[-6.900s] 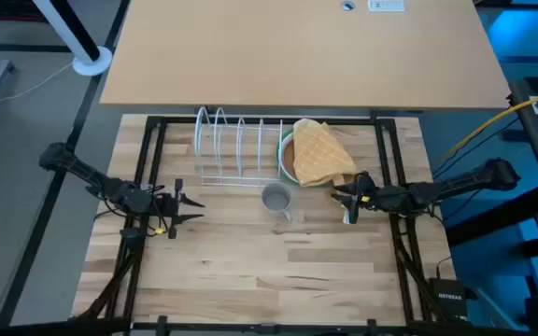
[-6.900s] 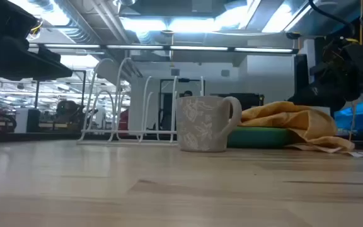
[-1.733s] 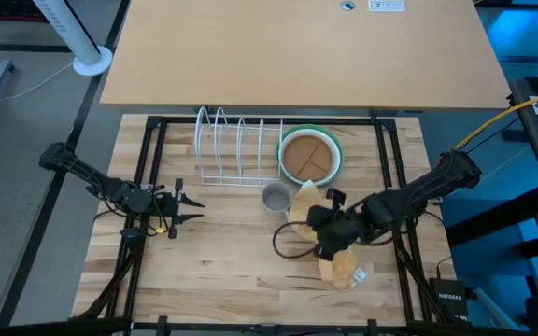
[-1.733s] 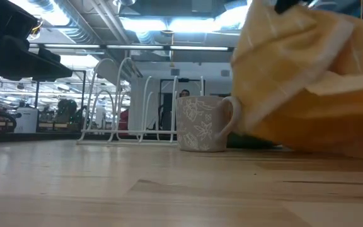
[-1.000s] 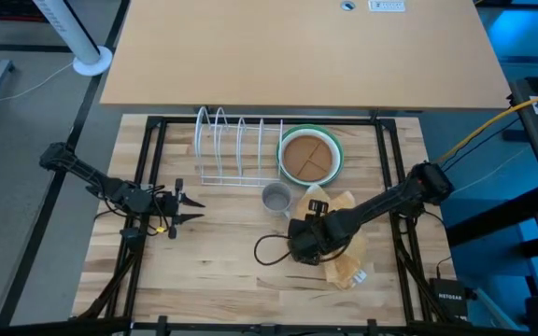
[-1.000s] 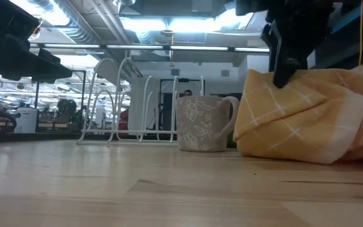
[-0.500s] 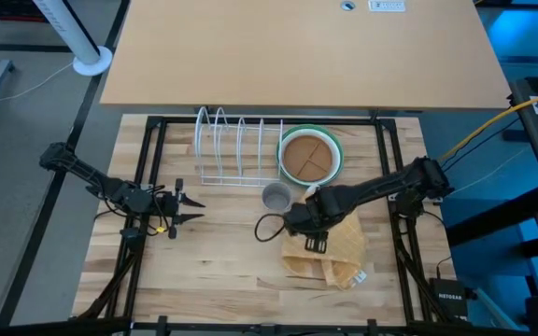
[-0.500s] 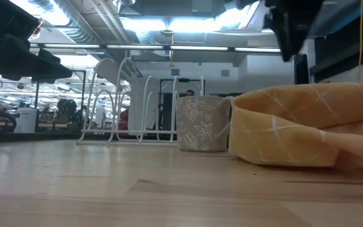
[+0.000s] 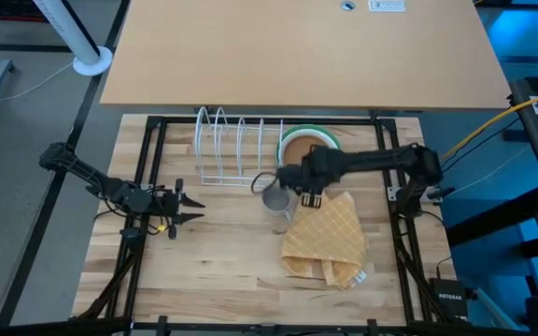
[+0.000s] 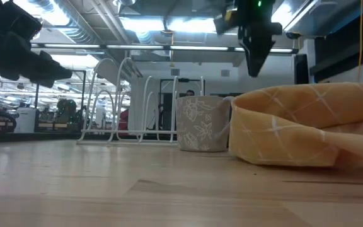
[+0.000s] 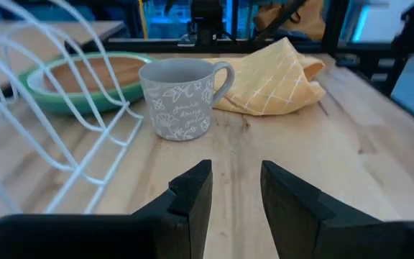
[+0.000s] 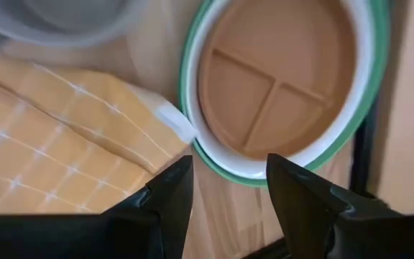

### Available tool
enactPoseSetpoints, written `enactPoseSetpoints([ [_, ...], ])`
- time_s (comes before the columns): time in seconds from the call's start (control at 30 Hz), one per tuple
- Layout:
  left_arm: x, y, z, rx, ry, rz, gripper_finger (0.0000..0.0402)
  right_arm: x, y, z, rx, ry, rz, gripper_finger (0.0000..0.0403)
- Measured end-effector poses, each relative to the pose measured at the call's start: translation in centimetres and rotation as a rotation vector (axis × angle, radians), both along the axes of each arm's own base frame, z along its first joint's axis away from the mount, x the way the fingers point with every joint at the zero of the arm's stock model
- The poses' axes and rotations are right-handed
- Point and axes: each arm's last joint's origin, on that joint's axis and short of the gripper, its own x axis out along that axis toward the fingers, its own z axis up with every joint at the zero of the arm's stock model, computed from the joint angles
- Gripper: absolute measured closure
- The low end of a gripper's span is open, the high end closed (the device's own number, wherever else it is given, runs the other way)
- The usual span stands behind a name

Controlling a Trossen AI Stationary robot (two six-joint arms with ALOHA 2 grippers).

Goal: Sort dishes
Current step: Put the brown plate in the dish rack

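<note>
The plates sit stacked at the far right of the table: a brown wooden divided plate (image 12: 279, 79) on a white one (image 12: 192, 101) on a green one (image 9: 332, 142). I see no dark teal plate. My right gripper (image 9: 304, 194) is open and empty. It points down above the table, between the stack's near edge and the mug (image 9: 276, 198). In its wrist view (image 12: 228, 164) the fingers frame the stack's rim. My left gripper (image 9: 190, 207) waits open at the table's left, and its wrist view (image 11: 236, 169) faces the mug and the stack (image 11: 63, 97).
The yellow checked cloth (image 9: 325, 241) lies slumped on the table near the stack, also in the low view (image 10: 307, 132). The grey patterned mug (image 10: 203, 123) stands left of it. The white wire rack (image 9: 236, 149) stands left of the stack, at the far edge.
My right gripper has let go of the yellow cloth, risen and gone toward the table's far edge, ending beside the mug at the stack's near rim. The cloth has slumped and lies in a folded heap on the table.
</note>
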Motion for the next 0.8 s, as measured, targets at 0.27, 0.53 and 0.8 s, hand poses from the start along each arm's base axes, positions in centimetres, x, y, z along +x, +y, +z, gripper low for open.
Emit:
enactPoseSetpoints([
  [0.27, 0.0, 0.0, 0.0, -0.036, -0.001, 0.008, 0.0289, -1.3, -6.4, -3.0, 0.144, 0.075, -0.033, 0.0221],
  [0.53, 0.0, 0.0, 0.0, -0.036, -0.001, 0.008, 0.0289, -3.2, -9.0, -6.9, 0.266, 0.138, -0.021, 0.0221],
  [0.8, 0.0, 0.0, 0.0, -0.036, -0.001, 0.008, 0.0289, -3.9, -8.9, -9.7, 0.236, 0.151, 0.043, 0.0221],
])
